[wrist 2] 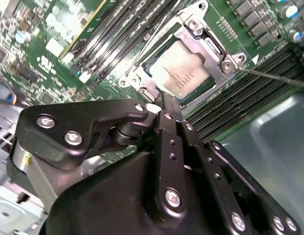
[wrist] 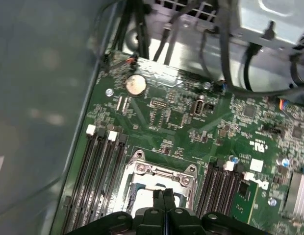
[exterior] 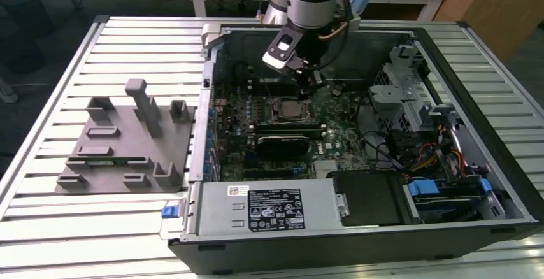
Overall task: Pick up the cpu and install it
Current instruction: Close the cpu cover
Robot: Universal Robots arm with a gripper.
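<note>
Cpu (wrist 2: 184,73) sits flat in its metal socket (wrist 2: 138,81) on the green board (wrist 2: 59,29) inside the open computer box (exterior: 357,248), just under the hand (wrist: 163,192). Its fingers are pressed together and hold nothing.

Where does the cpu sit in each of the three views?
Exterior view: the cpu lies inside the socket frame, beside the end effector's tip.
Second wrist view: its pale lid shows just beyond the end effector.
First wrist view: inside the frame, largely behind the end effector; lid hard to tell.
Shared landmark: the metal socket frame.
</note>
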